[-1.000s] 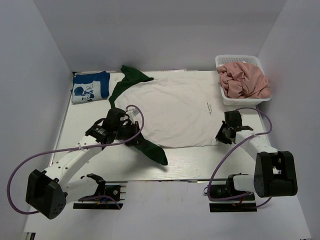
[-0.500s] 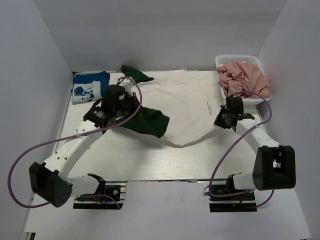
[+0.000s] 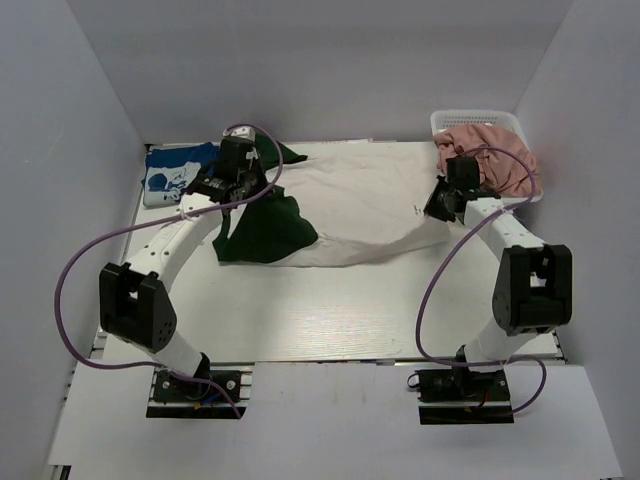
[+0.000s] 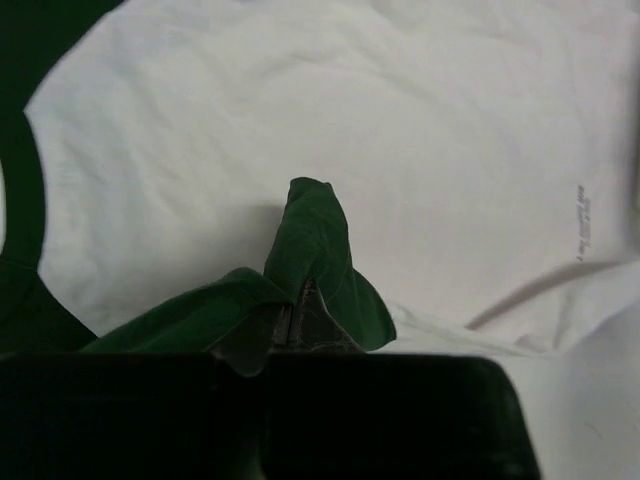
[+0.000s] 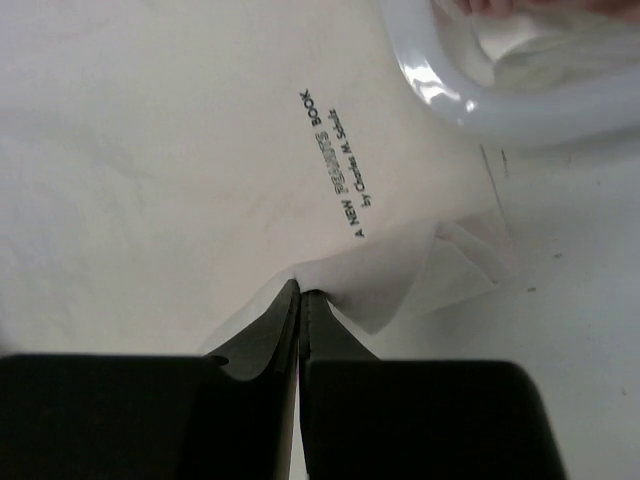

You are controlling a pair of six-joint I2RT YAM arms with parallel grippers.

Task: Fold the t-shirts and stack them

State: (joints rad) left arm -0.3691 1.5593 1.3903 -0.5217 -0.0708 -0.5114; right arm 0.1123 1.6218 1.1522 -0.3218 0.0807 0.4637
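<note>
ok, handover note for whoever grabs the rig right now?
Left gripper: shut on the green sleeve of the white-and-green t-shirt.
Right gripper: shut on its white hem corner.
That shirt's near edge is doubled over toward the far side, fold unfinished.
Blue t-shirt looks folded, far left. Pink t-shirt bunched in the basket, far right.
Left: finish this fold, stack it, then the pink one.

Near half of the table lies open, while the basket and folded blue t-shirt crowd the far corners.
</note>
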